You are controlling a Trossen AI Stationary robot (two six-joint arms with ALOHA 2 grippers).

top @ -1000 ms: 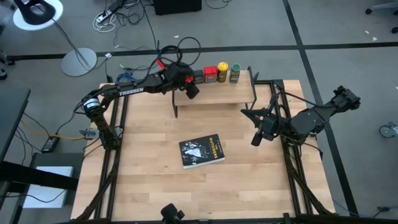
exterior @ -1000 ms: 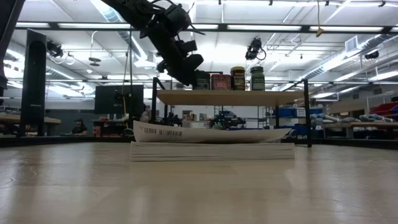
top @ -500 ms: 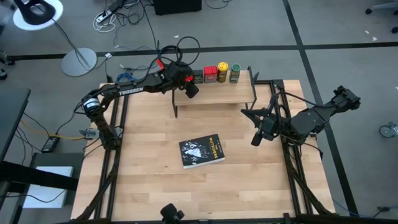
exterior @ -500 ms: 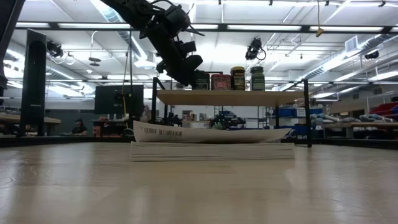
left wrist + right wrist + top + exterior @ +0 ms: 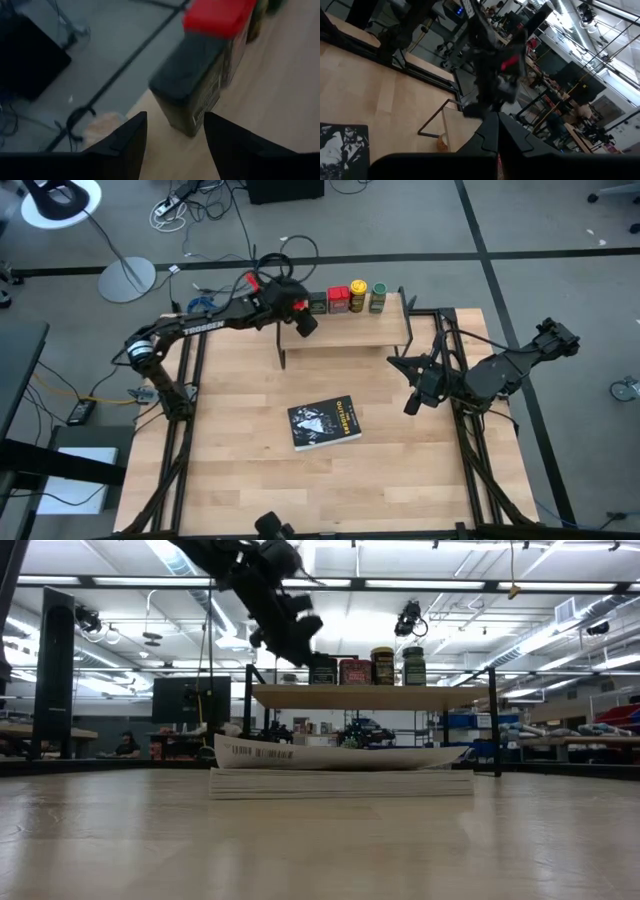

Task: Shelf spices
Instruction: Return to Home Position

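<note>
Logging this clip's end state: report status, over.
Left gripper open, empty, over left end of shelf. Right gripper shut, at right side of table. Four spices visible, rowed on shelf. Book mid-table, away from both.

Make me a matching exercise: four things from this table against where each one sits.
Things: 1 red tin; 2 green-topped jar; 3 black book; 4 dark tin.
Places: A flat on the tabletop; B row's end, beside the yellow-topped jar; C next to the red tin, on the left gripper's side; D between dark tin and yellow-topped jar.
Pairs: 1-D; 2-B; 3-A; 4-C.
</note>
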